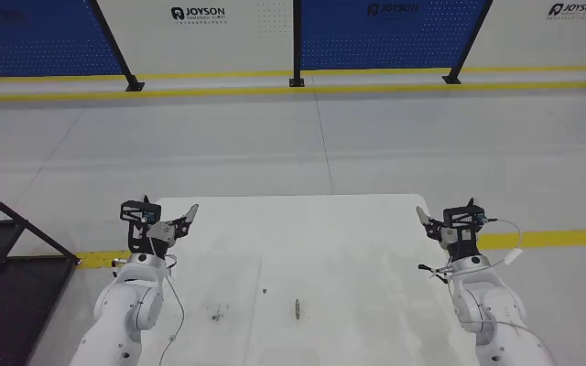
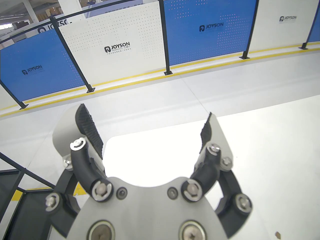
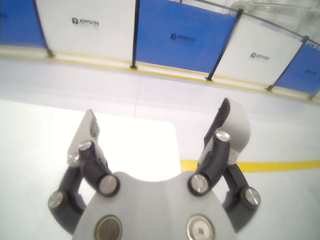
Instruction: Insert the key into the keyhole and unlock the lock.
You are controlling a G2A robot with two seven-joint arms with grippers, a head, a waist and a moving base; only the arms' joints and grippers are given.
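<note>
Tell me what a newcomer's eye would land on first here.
The left end effector and the right end effector sit wide open and empty over the far corners of the white table. Behind runs a blue-and-white fence; near the table's front edge lie a slim metal piece and a smaller piece, too small to identify.

White arms (image 1: 128,306) carry silver hands (image 2: 145,109) with black ribbed pads (image 2: 90,128).

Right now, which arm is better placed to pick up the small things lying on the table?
Left, probably. The left gripper and right gripper both stand open by the far corners of the table, but one small piece lies on the left's side, the other piece near mid-table.
</note>
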